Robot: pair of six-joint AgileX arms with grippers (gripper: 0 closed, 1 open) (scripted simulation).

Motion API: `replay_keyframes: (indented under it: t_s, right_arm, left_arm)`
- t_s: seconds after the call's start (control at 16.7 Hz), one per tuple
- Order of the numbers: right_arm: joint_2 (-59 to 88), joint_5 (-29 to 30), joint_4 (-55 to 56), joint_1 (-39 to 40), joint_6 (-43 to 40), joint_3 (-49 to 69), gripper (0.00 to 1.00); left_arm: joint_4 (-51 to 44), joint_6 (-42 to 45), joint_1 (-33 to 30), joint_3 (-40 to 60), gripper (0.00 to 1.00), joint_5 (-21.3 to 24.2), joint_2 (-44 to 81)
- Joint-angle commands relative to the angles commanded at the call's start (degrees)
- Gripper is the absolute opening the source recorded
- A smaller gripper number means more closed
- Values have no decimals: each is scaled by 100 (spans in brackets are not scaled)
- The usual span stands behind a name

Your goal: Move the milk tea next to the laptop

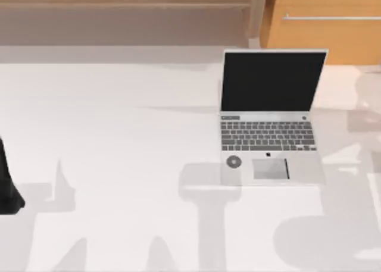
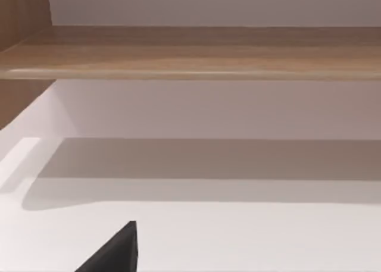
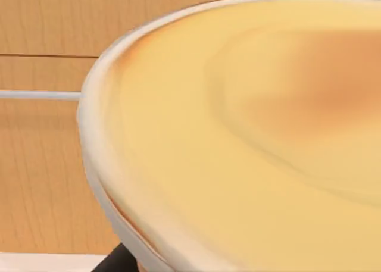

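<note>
Milk tea (image 3: 250,135) sits very close to the right wrist camera. Its top is pale yellow with a soft orange patch, and a thin white rim runs around the edge. A small strip of orange-brown shows just under the rim. Behind the cup is a wooden cabinet front (image 3: 41,165) with a thin silver handle bar (image 3: 36,95). I cannot tell from this view where on the table the cup stands, or if it is held up in the air. I cannot tell if the right gripper's fingers are apart or together.

From above, the laptop (image 1: 271,120) lies open on the white table (image 1: 119,135), toward the right side and near the back edge. Its black screen stands up at the back. The grey keys, the trackpad and a small round disc mark on the palm rest face the front. Grey shadows lie on the table in front of the laptop and beside it.

My left arm (image 1: 7,185) shows as a dark shape at the left edge of the table, well apart from the laptop. In the left wrist view a dark fingertip (image 2: 116,251) pokes up over the white table, with a long wooden shelf (image 2: 190,52) behind it. I cannot tell if the left gripper is apart or together.
</note>
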State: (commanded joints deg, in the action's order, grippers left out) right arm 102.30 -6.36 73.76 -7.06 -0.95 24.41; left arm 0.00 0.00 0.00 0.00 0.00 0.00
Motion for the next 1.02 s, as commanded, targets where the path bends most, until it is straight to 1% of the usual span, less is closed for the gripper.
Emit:
replay_keyframes:
  t_s: [0.6,0.78,1.02]
  right_arm:
    - [-840,262,23,735,27,291,0]
    - [-1067,515,-169,892,33,271,0]
    - [-1357,1040,-657,1211,123,35,0]
  left_arm:
    - [0,0,0,0,100,0,0]
    - [0,0,0,0,100,0,0]
    - [0,0,0,0,100,0,0]
